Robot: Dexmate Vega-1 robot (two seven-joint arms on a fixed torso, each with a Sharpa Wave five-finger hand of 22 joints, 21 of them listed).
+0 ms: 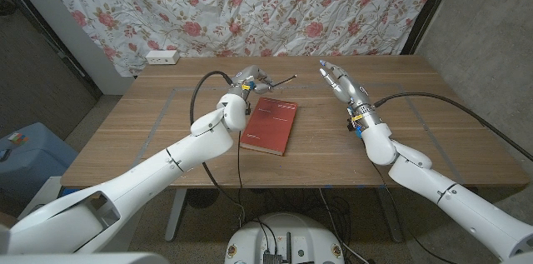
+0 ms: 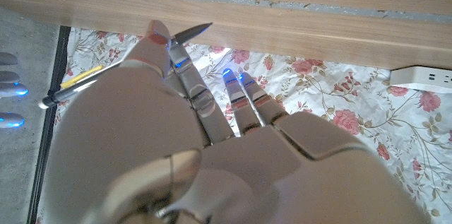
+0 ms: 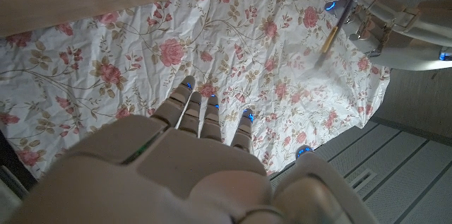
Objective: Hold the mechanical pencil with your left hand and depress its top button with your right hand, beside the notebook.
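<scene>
Pencil [image 1: 283, 82] gripped by left robot hand [image 1: 248, 81] near bench [image 1: 166, 131] far edge, beside notebook [image 1: 270, 127]. Right robot hand [image 1: 340, 82] empty, fingers extended, apart from pencil.

Wooden surface [image 1: 400, 143] with a red notebook [image 1: 270, 127]

The notebook lies closed and flat near the middle of the surface, slightly skewed to its edges, nearer the front edge than the far one. A white power strip [image 1: 161, 57] sits at the far left corner.

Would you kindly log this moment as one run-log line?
left hand: holds mechanical pencil | right hand: open, apart from pencil | button: unpressed | notebook: on table
</scene>
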